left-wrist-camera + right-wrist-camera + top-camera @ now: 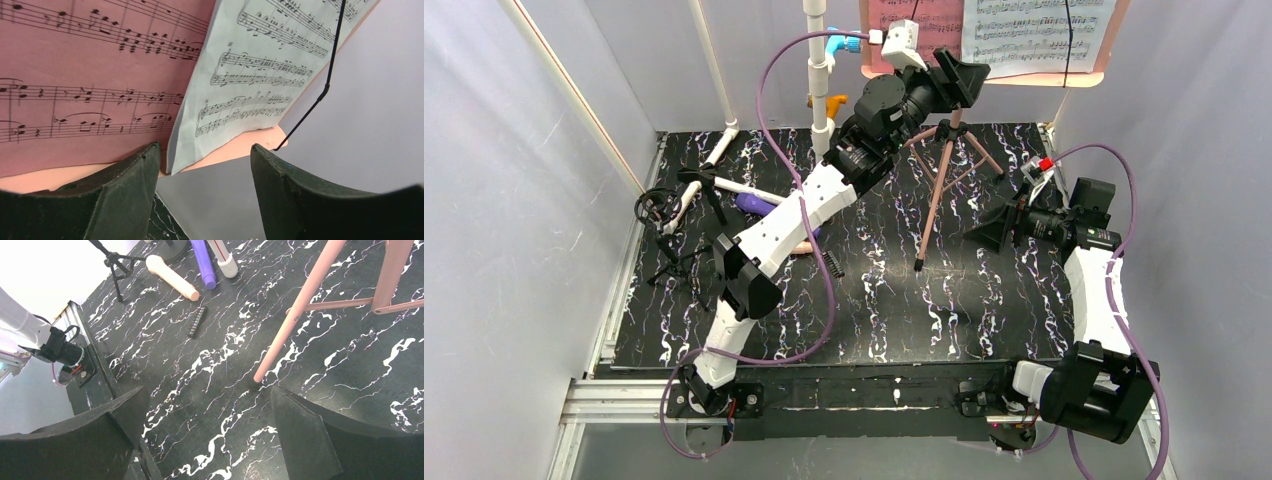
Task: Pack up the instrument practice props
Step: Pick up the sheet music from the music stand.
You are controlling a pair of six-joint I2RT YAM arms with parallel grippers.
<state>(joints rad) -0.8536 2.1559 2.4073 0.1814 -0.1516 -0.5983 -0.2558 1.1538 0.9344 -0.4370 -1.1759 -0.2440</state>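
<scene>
Risk sits mostly up at the stand (945, 150), where the left gripper (205, 147) is raised to the bottom edge of the desk (40, 179). Its jaws stand partly apart with nothing clamped. The lower corner of the white page (250, 65) hangs just beside the left finger (125, 190), overlapping the pink page (75, 75). A thin black wire (327, 82) crosses the white page and seems to pin it to the desk. If the jaws close here they may pinch only that loose corner. A pull against the wire could then crease or tear the paper, or drag the pink page out so both drop to the table (350, 365). If a finger catches the desk's lip instead, a sideways tug could tip the stand, which is tall on three thin legs.

The right gripper (207, 390) hovers well above the table, jaws wide and empty, near one leg (295, 315). It does not brace the stand, and a careless sweep there could kick the foot out. The purple tube (204, 262) and beige tube (172, 276) lie on the left of the table near the clip (197, 321), partly under the left arm in the top view. A falling stand or a dropping elbow could send them rolling.
</scene>
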